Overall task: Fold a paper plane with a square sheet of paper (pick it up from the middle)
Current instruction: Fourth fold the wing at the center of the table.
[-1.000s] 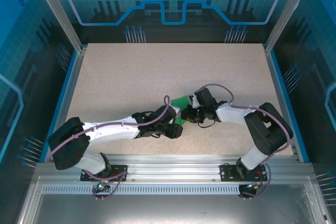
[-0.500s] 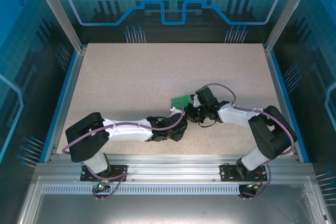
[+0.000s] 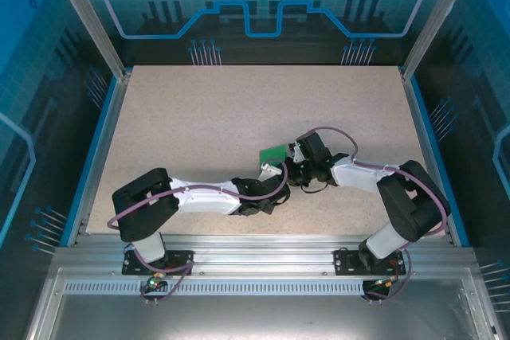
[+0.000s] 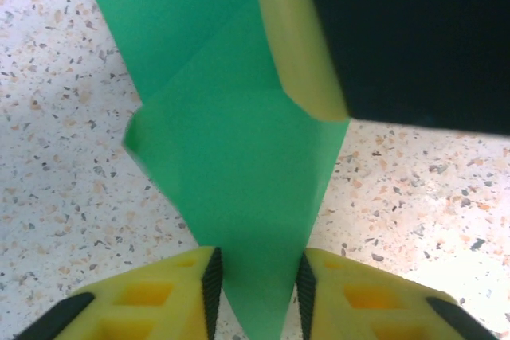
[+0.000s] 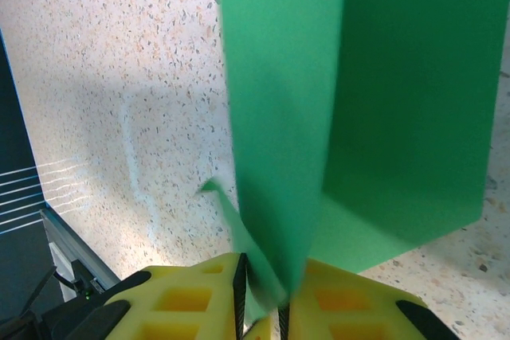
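Between the two grippers, near mid-table, the sheet (image 3: 273, 154) is partly folded. We see angular flaps and a raised crease but no dart yet, so we judge the task at an early-to-middle fold, both arms working the paper together. Right gripper (image 5: 261, 296): jaws nearly together, slightly open around a standing fold of the sheet that runs straight out ahead of its fingertips. A broad flat panel lies beyond it and to its right, on the table (image 5: 119, 77). Left gripper (image 4: 255, 292): jaws a little apart, with the sheet's narrow end lying between the pads and seeming to brush both. Whether it truly pinches we cannot tell. Ahead of the left fingertips and to the right, one pad (image 4: 299, 37) of the right gripper rests on the sheet. A soft curl shows at the sheet's left edge ahead of the left gripper, so the fold is not pressed flat. Next move, as we judge it: one gripper holds the paper firm while the other draws or presses the flap over along the crease. Both need a sure hold first, and the pull must be gentle, since thin paper could tear or slip between opposed grippers.
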You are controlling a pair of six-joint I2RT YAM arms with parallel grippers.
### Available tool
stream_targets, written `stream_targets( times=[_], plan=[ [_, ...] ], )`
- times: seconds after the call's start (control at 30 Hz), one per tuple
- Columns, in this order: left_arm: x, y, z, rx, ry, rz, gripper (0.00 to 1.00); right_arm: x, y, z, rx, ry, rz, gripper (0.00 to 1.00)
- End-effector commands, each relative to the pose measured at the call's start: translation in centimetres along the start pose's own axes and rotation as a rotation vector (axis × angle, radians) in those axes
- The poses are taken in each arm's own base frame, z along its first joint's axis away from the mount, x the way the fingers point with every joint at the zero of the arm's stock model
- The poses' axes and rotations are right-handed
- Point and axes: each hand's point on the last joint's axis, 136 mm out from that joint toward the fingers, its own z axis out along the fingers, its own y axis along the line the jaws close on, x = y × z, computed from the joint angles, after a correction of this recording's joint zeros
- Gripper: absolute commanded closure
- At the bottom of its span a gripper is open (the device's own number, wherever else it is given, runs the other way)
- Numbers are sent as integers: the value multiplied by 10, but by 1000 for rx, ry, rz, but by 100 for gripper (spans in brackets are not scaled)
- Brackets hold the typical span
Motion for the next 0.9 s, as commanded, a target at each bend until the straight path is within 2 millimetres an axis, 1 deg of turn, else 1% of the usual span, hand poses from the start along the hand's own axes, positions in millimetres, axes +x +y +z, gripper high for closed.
stream_targets(
  times=[0.0,0.23,0.47,0.6,0.63,0.7,0.87],
  plan=[
    [-4,4,-1,-51,-10,4,71,5,10,-2,-21,26,-9,79],
    [2,4,5,-58,5,3,80,4,10,-3,-7,32,-18,76],
    [2,5,4,-47,-5,-14,85,2,14,-4,-14,34,-31,73],
    [3,3,2,-12,-18,-45,87,1,18,-6,-25,35,-47,70],
    [3,2,1,1,-22,-55,88,0,20,-7,-26,28,-53,69],
    [5,2,2,31,-22,-78,88,0,20,-10,-25,18,-64,64],
    [7,3,2,139,-26,-157,90,-4,18,-24,-6,-26,-92,58]
  ],
)
